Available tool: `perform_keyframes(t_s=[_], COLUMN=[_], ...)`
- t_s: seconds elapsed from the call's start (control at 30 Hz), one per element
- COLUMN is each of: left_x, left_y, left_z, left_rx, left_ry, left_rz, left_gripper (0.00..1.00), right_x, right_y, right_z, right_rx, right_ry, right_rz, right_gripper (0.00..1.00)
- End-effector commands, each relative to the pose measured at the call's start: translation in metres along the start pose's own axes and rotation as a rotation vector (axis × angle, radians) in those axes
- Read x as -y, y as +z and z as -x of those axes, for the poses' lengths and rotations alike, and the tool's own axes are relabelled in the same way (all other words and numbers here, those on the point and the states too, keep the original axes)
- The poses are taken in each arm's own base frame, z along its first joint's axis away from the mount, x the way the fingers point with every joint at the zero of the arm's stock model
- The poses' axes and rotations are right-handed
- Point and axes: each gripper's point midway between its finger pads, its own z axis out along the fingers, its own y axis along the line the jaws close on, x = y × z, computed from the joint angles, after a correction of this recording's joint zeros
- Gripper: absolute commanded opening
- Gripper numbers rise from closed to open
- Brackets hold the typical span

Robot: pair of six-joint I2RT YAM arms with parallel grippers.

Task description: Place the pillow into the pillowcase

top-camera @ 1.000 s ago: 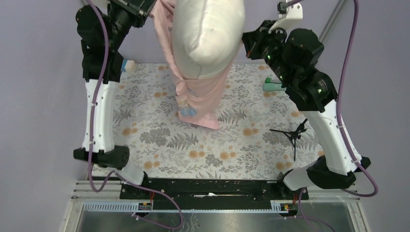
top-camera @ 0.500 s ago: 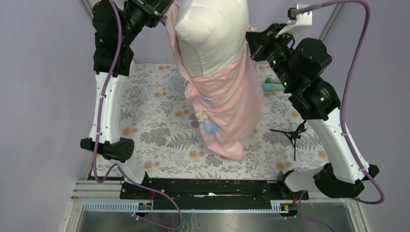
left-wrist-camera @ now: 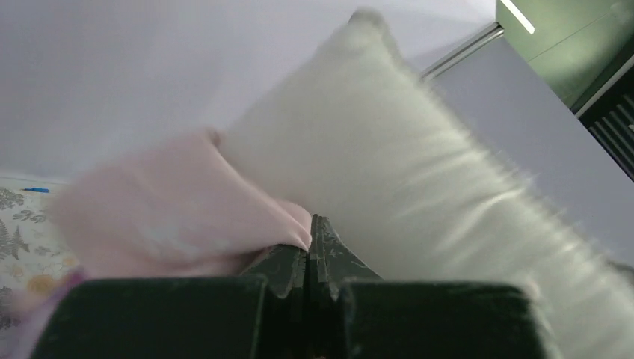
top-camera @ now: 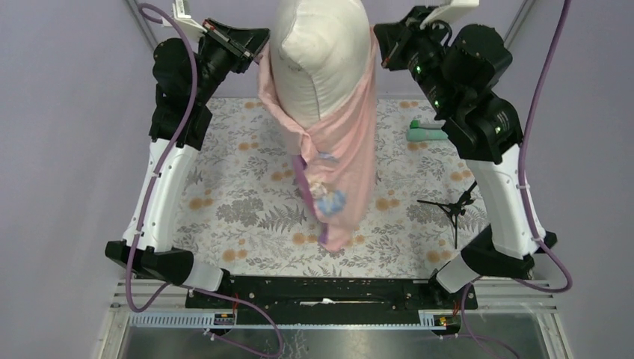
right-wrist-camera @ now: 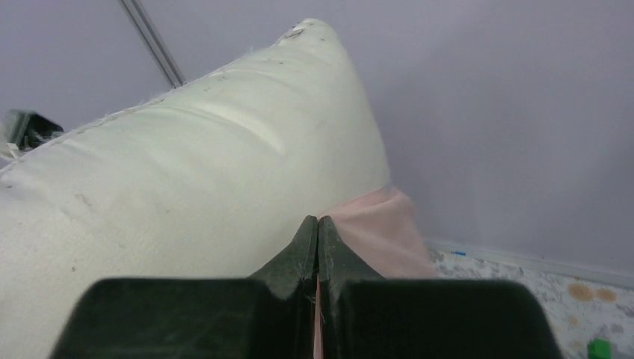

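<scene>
1. Mid-stuffing: I've got the pillowcase (top-camera: 345, 161) mouth hoisted at 12 o'clock, and the pillow (top-camera: 318, 63) looks roughly half in, its top bulging out.
2. Left gripper (left-wrist-camera: 310, 228) is pinched tight on the pink hem, and right gripper (right-wrist-camera: 318, 224) is clamped on the opposite hem.
3. Next I'd jiggle it so the pillow sinks. The pinches need to hold.
4. Black tripod (top-camera: 451, 209) sits at 3 o'clock and a green thing (top-camera: 422, 133) at 2 on the floral cloth (top-camera: 247, 213). Neither blocks the hanging case.

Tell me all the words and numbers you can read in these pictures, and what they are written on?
No word or number here can be read.
pillowcase: it shows a small blue and white print, but any writing is too small and blurred to read.
pillow: plain, no text shows.
table cloth: only flowers and leaves, no text.
</scene>
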Motion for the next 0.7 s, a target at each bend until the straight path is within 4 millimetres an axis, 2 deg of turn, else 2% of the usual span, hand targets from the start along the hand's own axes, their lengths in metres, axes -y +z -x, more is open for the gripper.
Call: perform_keyframes(t_s=[0.0, 0.07, 0.1, 0.17, 0.2, 0.27, 0.3, 0.33, 0.43, 0.47, 0.5, 0.53, 0.57, 0.63, 0.67], left_x=[0.088, 0.13, 0.141, 0.15, 0.15, 0.129, 0.109, 0.074, 0.024, 0.013, 0.003, 0.0, 0.002, 0.019, 0.037], left_y=[-0.01, -0.024, -0.03, -0.038, -0.04, -0.028, -0.018, -0.004, 0.004, 0.004, 0.003, 0.001, -0.001, -0.004, -0.006], left_z=[0.063, 0.097, 0.112, 0.129, 0.13, 0.113, 0.098, 0.074, 0.018, 0.003, -0.007, -0.011, -0.01, 0.008, 0.021], left_rx=[0.164, 0.254, 0.292, 0.332, 0.339, 0.287, 0.238, 0.177, 0.063, 0.035, 0.016, 0.009, 0.013, 0.048, 0.076], left_ry=[0.153, 0.174, 0.167, 0.136, 0.129, 0.11, 0.098, 0.076, 0.053, 0.049, 0.042, 0.042, 0.051, 0.099, 0.128], left_rz=[-0.141, -0.211, -0.244, -0.294, -0.304, -0.284, -0.245, -0.175, -0.097, -0.075, -0.057, -0.05, -0.051, -0.046, -0.065], left_gripper=[0.0, 0.0, 0.0, 0.0, 0.0, 0.0, 0.0, 0.0, 0.0, 0.0, 0.0, 0.0, 0.0, 0.0, 0.0], right_x=[0.004, 0.011, 0.014, 0.02, 0.021, 0.021, 0.019, 0.016, 0.007, 0.004, 0.002, 0.0, 0.0, 0.004, 0.007], right_y=[-0.026, -0.024, -0.025, -0.028, -0.029, -0.033, -0.036, -0.041, -0.053, -0.057, -0.06, -0.057, -0.05, -0.034, -0.024], right_z=[0.024, -0.023, -0.04, -0.064, -0.063, -0.037, -0.012, 0.016, 0.1, 0.119, 0.13, 0.128, 0.119, 0.079, 0.051], right_rx=[0.14, 0.076, 0.053, 0.017, 0.02, 0.056, 0.098, 0.147, 0.297, 0.338, 0.362, 0.358, 0.33, 0.231, 0.177], right_ry=[0.074, 0.103, 0.116, 0.129, 0.124, 0.096, 0.083, 0.068, 0.042, 0.042, 0.041, 0.04, 0.037, 0.031, 0.03], right_rz=[0.018, 0.012, 0.006, -0.008, -0.011, -0.019, -0.018, -0.018, -0.016, -0.01, -0.001, 0.005, 0.001, -0.012, -0.02], right_gripper=[0.0, 0.0, 0.0, 0.0, 0.0, 0.0, 0.0, 0.0, 0.0, 0.0, 0.0, 0.0, 0.0, 0.0, 0.0])
